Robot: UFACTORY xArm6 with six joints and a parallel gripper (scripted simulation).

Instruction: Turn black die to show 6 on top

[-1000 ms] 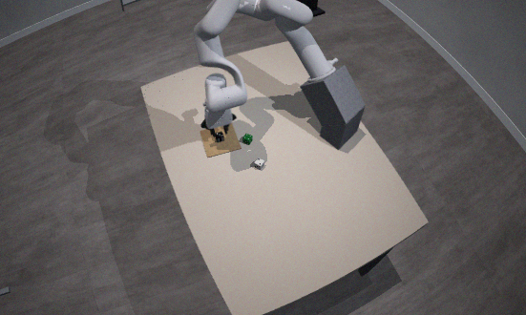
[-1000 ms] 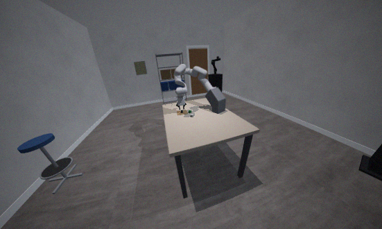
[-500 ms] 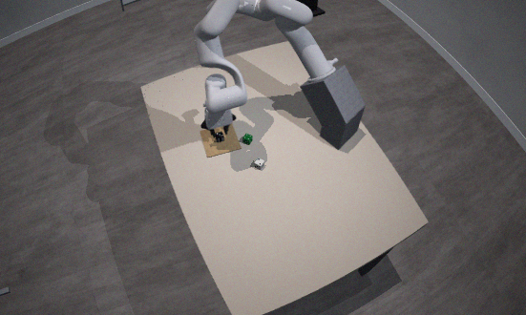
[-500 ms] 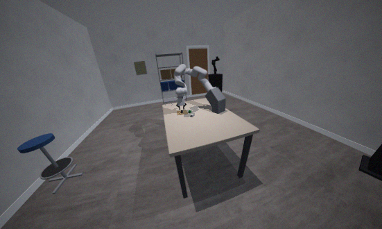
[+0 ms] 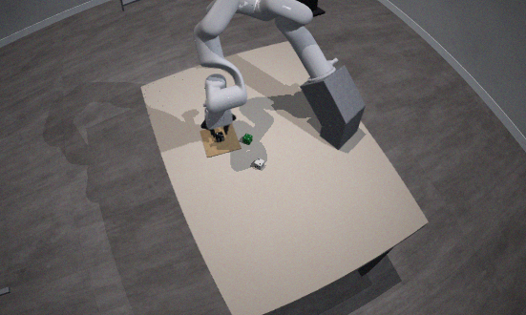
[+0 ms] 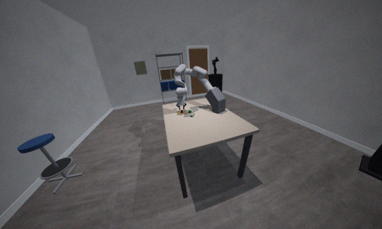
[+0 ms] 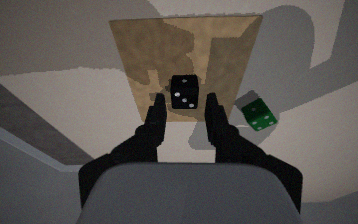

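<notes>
The black die (image 7: 184,92) lies on the brown mat (image 7: 141,50) (image 5: 224,148), near the mat's front edge in the wrist view. A face with three white pips shows toward the wrist camera. My gripper (image 7: 185,103) (image 5: 219,138) hangs just above the mat with its fingers half apart. The die sits between the two fingertips, with a small gap on each side. In the top and exterior views the arm hides most of the die.
A green die (image 7: 259,116) (image 5: 247,138) lies on the table just right of the mat. A white die (image 5: 258,164) lies further toward the table's middle. The arm's grey base box (image 5: 333,105) stands at the table's (image 5: 293,215) back right.
</notes>
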